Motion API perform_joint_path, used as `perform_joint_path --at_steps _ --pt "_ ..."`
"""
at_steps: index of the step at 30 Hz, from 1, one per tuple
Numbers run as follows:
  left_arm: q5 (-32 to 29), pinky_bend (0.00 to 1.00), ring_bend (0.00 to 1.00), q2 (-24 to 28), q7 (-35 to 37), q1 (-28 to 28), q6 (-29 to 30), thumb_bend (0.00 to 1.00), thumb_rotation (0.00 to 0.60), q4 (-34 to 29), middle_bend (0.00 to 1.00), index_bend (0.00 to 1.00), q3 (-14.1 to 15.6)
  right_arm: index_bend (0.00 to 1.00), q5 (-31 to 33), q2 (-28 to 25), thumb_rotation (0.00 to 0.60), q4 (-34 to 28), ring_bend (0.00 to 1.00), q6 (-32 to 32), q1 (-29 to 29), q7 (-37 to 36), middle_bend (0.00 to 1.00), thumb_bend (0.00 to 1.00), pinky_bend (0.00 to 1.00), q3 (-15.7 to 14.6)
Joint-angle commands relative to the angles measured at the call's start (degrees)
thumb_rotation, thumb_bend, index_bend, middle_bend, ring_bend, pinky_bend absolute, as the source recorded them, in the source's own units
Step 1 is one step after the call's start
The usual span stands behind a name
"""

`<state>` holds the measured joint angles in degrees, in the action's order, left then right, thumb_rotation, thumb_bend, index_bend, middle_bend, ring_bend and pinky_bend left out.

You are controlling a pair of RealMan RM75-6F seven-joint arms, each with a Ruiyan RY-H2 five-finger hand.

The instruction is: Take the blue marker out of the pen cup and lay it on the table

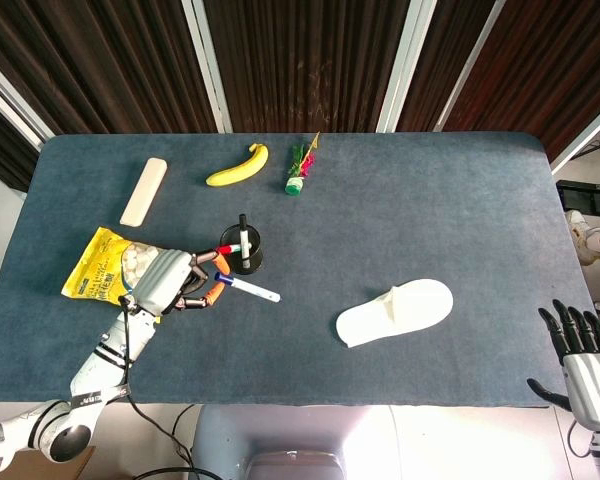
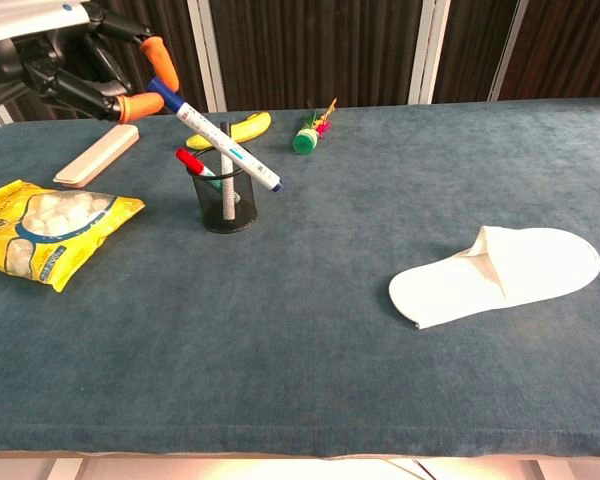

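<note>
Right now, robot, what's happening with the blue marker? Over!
Left hand pinches blue marker, clear of pen cup, in the air. Right hand open, off table edge. Bare table beside the cup, nothing blocking.

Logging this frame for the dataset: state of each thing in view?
blue marker: out of the cup, held in the air, tilted
left hand: pinching the marker's cap end
pen cup: upright, other pens inside
right hand: off the table, fingers apart, holding nothing
slipper: flat on the table
</note>
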<state>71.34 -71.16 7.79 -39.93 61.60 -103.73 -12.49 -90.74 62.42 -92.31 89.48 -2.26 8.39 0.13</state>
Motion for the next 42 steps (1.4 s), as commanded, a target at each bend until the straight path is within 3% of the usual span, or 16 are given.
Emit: perform_joint_path --at_steps 1,8,19,31,37,42 --pt "0.51 1.0 1.0 -2.73 3.75 2.12 -1.24 0.41 0.6 3.79 1.0 0.8 2.26 0.18 0.06 0.06 0.6 -0.01 0.06 -0.21 0.08 0.16 0.11 0.24 0.17 -0.04" --pt "-3.14 1.0 1.0 -9.79 1.87 3.1 -1.37 0.41 0.6 12.14 1.0 0.8 3.29 0.18 0.16 0.19 0.6 0.02 0.06 -0.46 0.17 0.4 0.11 0.24 0.17 -0.09" --pt "-7.99 1.0 1.0 -17.44 1.67 3.82 -7.0 0.41 0.6 24.91 1.0 0.8 4.77 0.18 0.45 0.26 0.6 0.05 0.06 -0.69 0.29 0.59 0.11 0.24 0.17 -0.02" --pt "-8.38 1.0 1.0 -21.71 -2.73 4.95 -7.35 0.41 0.6 33.27 1.0 0.79 6.13 0.18 0.4 0.23 0.6 0.1 0.06 -0.8 0.35 0.55 0.1 0.24 0.17 -0.11" --pt "-3.25 1.0 1.0 -23.75 -12.24 6.46 -2.82 0.41 0.6 39.39 1.0 0.67 10.23 0.18 0.38 0.23 0.6 0.05 0.06 -0.85 0.39 0.57 0.1 0.24 0.17 -0.14" --pt "-1.05 0.96 0.96 -24.73 -17.35 7.13 -1.07 0.41 0.6 41.93 0.86 0.47 11.23 0.19 0.3 0.25 0.6 0.07 0.06 -0.82 0.37 0.55 0.11 0.24 0.17 -0.22"
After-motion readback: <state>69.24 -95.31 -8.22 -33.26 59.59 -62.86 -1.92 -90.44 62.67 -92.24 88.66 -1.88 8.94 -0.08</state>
